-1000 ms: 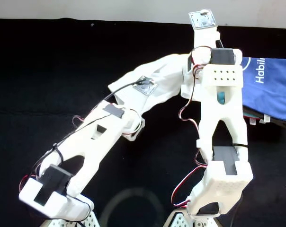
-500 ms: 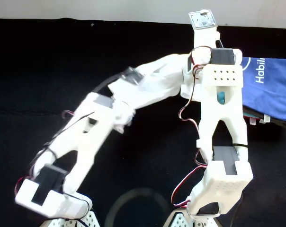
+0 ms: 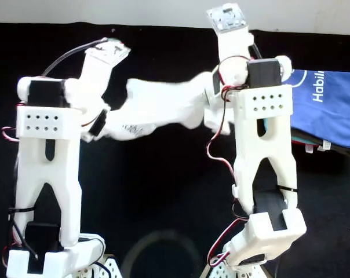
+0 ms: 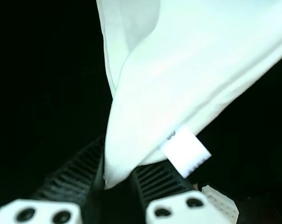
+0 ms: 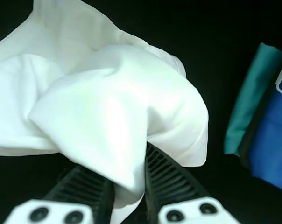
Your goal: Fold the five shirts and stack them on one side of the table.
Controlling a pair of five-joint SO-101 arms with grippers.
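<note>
Hanging crosswise, slack, the white shirt [image 3: 157, 107] is clamped at either end by the left gripper [image 4: 120, 165] and right gripper [image 5: 131, 177].

The white shirt [image 3: 157, 107] is soft matt cloth, smooth in weave, and falls in loose rounded folds with no shine. A small label [image 4: 186, 151] at its edge looks stiffer and flatter, like woven tape. The left gripper [image 4: 118, 170] and right gripper [image 5: 128, 179] pinch the white shirt with fingers [image 5: 171, 179] of dull black plastic, ribbed crosswise and set in white plastic. The arm shells [image 3: 31, 153] on either side of the white shirt are the same smooth white plastic, faintly glossy. Under the white shirt the table cover [image 3: 163, 185] is deep black, matt and cloth-like. Beside the white shirt lies a blue shirt [image 3: 328, 107] of matt cloth, with teal cloth [image 5: 246, 100] at its edge.
</note>
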